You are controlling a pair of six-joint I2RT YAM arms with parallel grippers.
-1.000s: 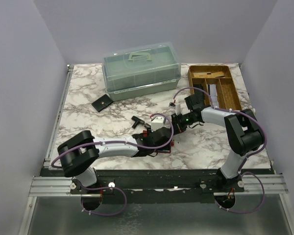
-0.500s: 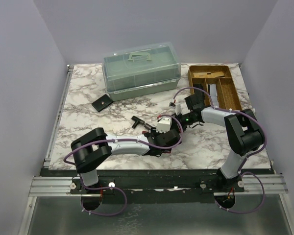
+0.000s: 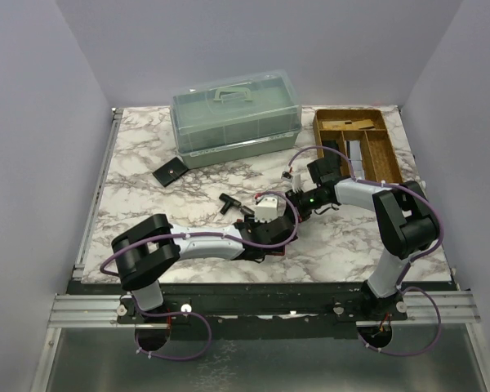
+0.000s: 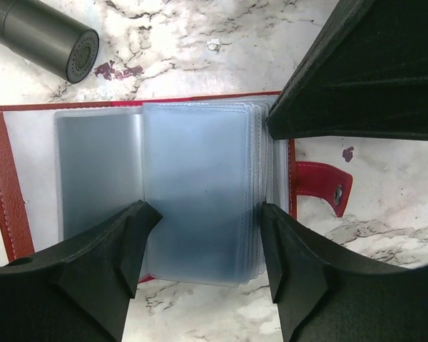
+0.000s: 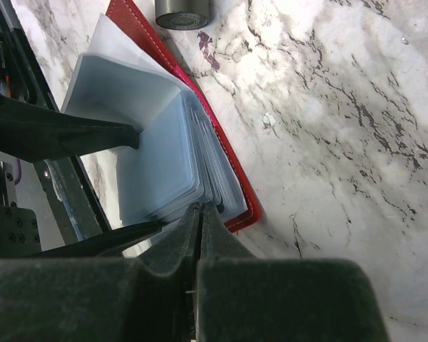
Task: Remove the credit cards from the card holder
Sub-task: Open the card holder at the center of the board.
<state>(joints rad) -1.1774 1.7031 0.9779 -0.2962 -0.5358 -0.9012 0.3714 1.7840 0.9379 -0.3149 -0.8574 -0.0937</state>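
1. The marbled table (image 3: 147, 220) carries everything.
2. A pale green lidded box (image 3: 233, 118) stands at the far edge, well apart from both grippers.
3. A wooden tray (image 3: 382, 155) with compartments lies at the far right. Its contents are too small to make out.
4. The left gripper (image 4: 207, 214) hangs over the open card holder (image 4: 100, 164) with its fingers spread wide, gripping nothing. One fingertip sits at the fold between the two leaves. The other sits at the outer edge of the stack, so the top sleeve lies between them.
5. The right gripper (image 5: 200, 210) has its fingers pressed together. Its tip meets the outer edge of the sleeve stack, on the strap side. Whether a sleeve is pinched there cannot be told.
6. The card holder, red outside, lies flat and open near the middle of the table, right under both grippers. Its cloudy plastic sleeves (image 4: 232, 235) are fanned in a stack.
7. The credit cards (image 4: 196, 171) sit inside the sleeves and show only as pale blue-grey rectangles behind the plastic. They lie directly beneath the left gripper, between its fingers, and just beside the right gripper's tip.
8. A small black flat piece (image 3: 171, 171) lies near the box, well to the left of the holder.
9. A dark cylinder (image 4: 46, 35) lies just beyond the holder's edge, not touching it.
10. A red strap (image 4: 324, 189) with a snap sticks out from the holder's side.
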